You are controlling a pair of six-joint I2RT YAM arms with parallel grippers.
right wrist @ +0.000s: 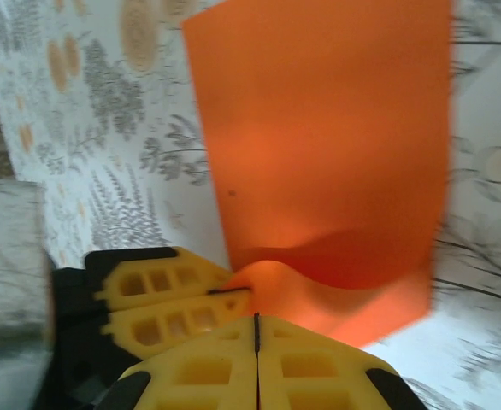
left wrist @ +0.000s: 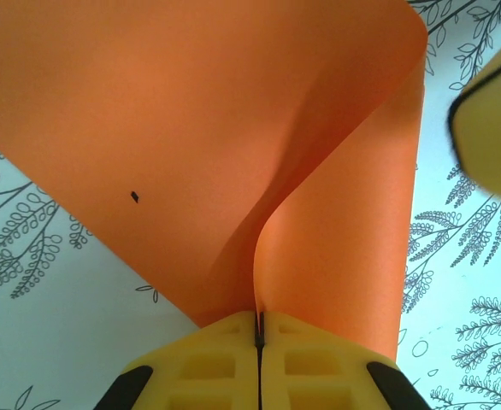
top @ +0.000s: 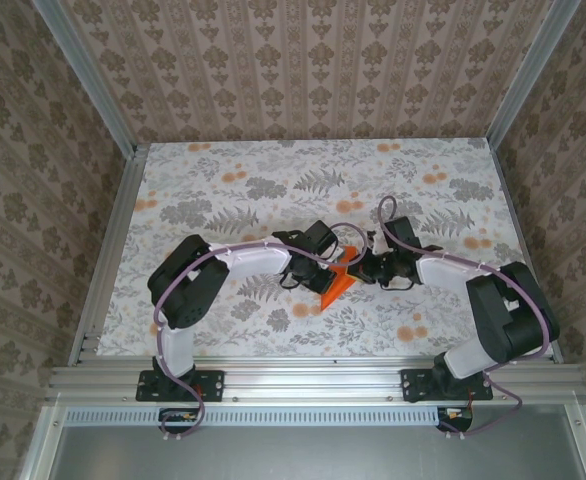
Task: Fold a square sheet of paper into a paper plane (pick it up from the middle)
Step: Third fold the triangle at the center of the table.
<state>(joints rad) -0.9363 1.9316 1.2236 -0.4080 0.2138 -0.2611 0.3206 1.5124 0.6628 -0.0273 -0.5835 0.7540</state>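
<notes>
The left gripper is clamped on the orange sheet, holding it bowed above the table. The right gripper is closed at its edge, though I can't tell if it has paper. The sheet looks thin, floppy and easily creased, so it is best pinched near the middle.

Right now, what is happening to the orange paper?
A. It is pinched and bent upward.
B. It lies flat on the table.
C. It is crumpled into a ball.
A: the left end effector is shut on the orange paper, which curves up off the table.
</notes>
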